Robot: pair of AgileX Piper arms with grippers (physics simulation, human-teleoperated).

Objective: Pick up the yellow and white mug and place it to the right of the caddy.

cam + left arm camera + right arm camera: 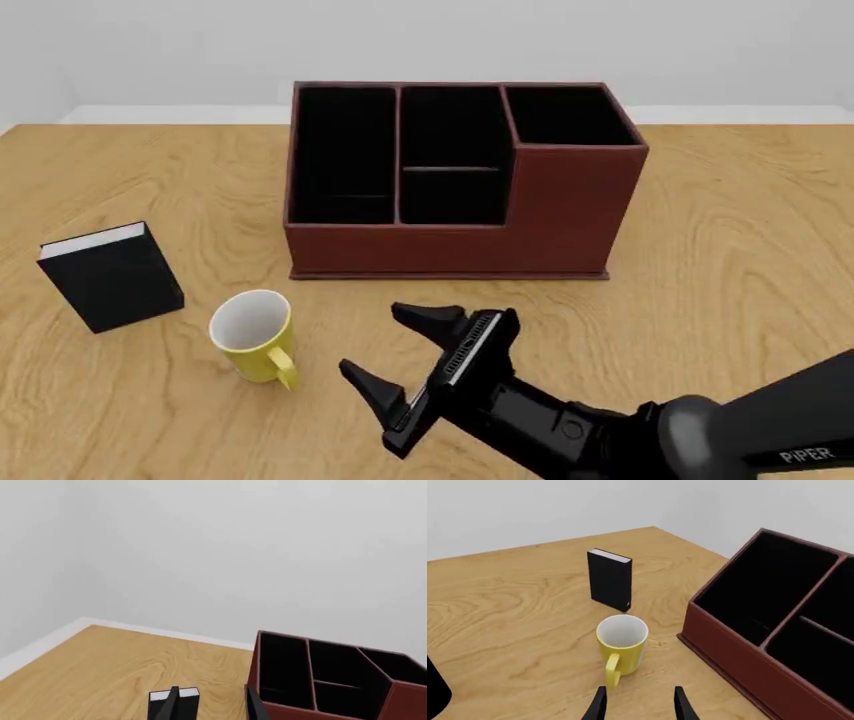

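**Still early: mug not yet grasped**

Barely started, judging by layout. Yellow and white mug (254, 335) upright on table (747, 260), front-left of caddy (454, 180), handle facing the near edge. Near the caddy's front-left corner but apart from it; nowhere near the target spot to the caddy's right. Right gripper (400, 375) jaws spread wide, empty, just right of mug, not touching. Left to do, prob.: close in, grip, lift, carry across the caddy's front, set down on bare wood at right.

Views compared:
- Front: whole layout, incl. black book (112, 275) standing left of mug, well apart from caddy.
- Right wrist: mug (621, 645) dead ahead between fingertips, white interior and handle clear; book (610, 580) behind it; caddy (774, 630) alongside.
- Left wrist: no mug at all. Only wall, caddy (333, 675), book top (175, 695). Left gripper (210, 702) fingers apart, nothing held; arm absent from front view.
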